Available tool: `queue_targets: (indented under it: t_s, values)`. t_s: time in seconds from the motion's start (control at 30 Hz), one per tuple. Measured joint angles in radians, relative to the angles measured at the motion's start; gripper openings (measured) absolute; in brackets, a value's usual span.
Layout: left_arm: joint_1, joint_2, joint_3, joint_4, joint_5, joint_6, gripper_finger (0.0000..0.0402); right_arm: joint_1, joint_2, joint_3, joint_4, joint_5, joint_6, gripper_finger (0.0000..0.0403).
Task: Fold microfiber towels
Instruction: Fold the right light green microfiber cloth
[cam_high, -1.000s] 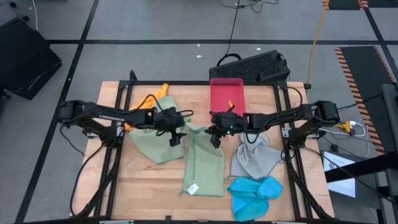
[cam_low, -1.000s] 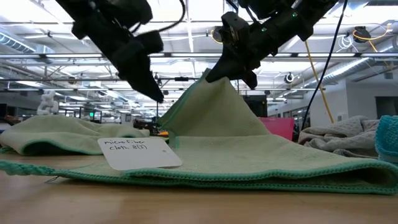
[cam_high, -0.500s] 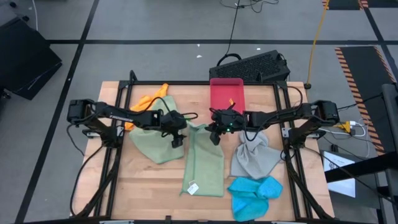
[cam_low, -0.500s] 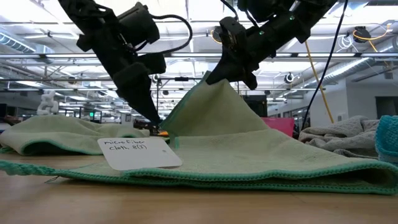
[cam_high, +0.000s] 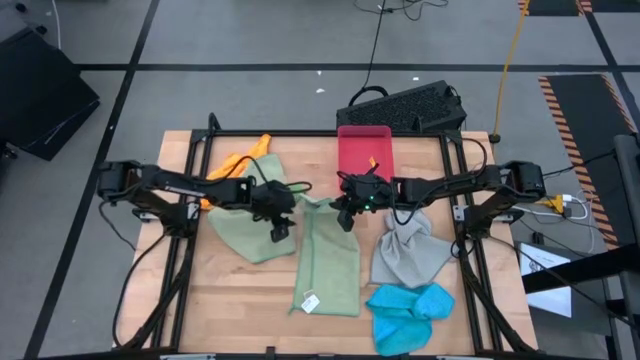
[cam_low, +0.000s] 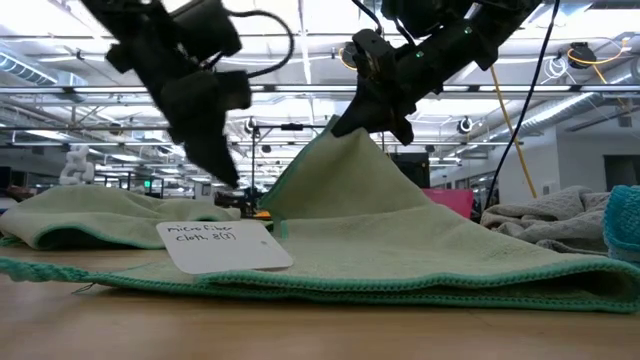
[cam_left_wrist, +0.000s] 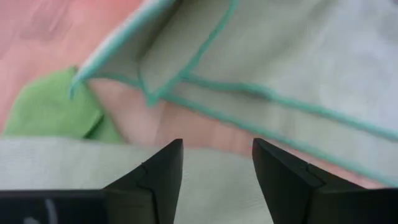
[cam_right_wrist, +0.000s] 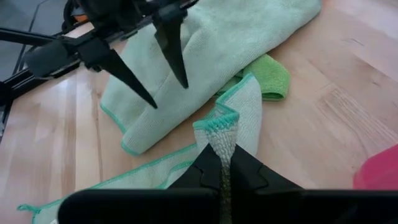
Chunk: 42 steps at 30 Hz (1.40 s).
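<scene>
A pale sage towel (cam_high: 330, 262) lies lengthwise at the table's middle, a white label (cam_low: 225, 246) at its near end. Its far corner is raised into a peak (cam_low: 338, 130) with my right gripper (cam_right_wrist: 221, 163) shut on it. A second sage towel (cam_high: 243, 232) lies crumpled to its left, with a bright green cloth (cam_right_wrist: 271, 77) peeking out from under it. My left gripper (cam_left_wrist: 217, 163) is open, pointing steeply down, fingertips just over that left towel beside the middle towel's teal-hemmed edge (cam_left_wrist: 261, 93). I cannot tell whether they touch it. My right gripper pinches the middle sage towel's far corner (cam_right_wrist: 220, 127) between its two fingers, the hem bunched into several folds. The fingers slant down from the table's right. The corner is lifted clear and the cloth slopes down from it like a tent to the part lying flat.
An orange towel (cam_high: 246, 158) lies at the far left, a grey towel (cam_high: 408, 252) at the right, and a bright blue one (cam_high: 410, 312) at the near right. A pink-red tray (cam_high: 364, 152) sits at the far edge. Bare wood (cam_high: 225, 300) shows near left.
My left gripper has come down a little toward the towels and rolled about its own line. My right gripper has kept the towel's corner raised in the same place.
</scene>
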Motion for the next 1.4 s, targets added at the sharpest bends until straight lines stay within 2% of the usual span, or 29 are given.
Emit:
queue_targets:
  t_s: [0.17, 0.33, 0.43, 0.8, 0.9, 1.1, 1.17, 1.23, 1.4]
  values:
    - [0.019, -0.009, -0.124, 0.219, -0.012, 0.022, 0.0195, 0.0, 0.0, 0.0, 0.0, 0.0, 0.002, 0.0]
    - [-0.017, -0.009, -0.163, 0.464, -0.09, 0.184, 0.0196, 0.0, 0.0, 0.0, 0.001, -0.001, 0.002, 0.0]
    - [-0.022, -0.003, -0.164, 0.517, -0.114, 0.234, 0.0196, 0.0, 0.0, 0.0, 0.002, -0.001, 0.002, 0.0]
    - [0.025, 0.123, -0.165, 0.563, -0.103, 0.294, 0.0187, -0.005, 0.0, 0.0, 0.009, 0.0, 0.002, 0.0003]
    - [0.027, 0.153, -0.165, 0.575, -0.103, 0.294, 0.0162, -0.005, 0.0, 0.0, 0.009, 0.0, 0.002, 0.0005]
    - [0.027, 0.163, -0.165, 0.589, -0.141, 0.286, 0.0073, -0.005, 0.0, 0.0, 0.009, -0.001, 0.003, 0.0006]
    - [0.027, 0.14, -0.165, 0.546, -0.14, 0.257, 0.0037, -0.005, 0.0, 0.0, 0.009, -0.006, 0.026, 0.0006]
    - [0.027, 0.091, -0.165, 0.491, -0.09, 0.217, 0.0011, -0.004, 0.0, 0.0, 0.016, -0.053, 0.082, 0.0007]
    - [-0.021, -0.09, -0.165, 0.341, 0.072, 0.023, 0.0008, 0.016, 0.001, 0.0, 0.138, -0.243, 0.214, 0.0007]
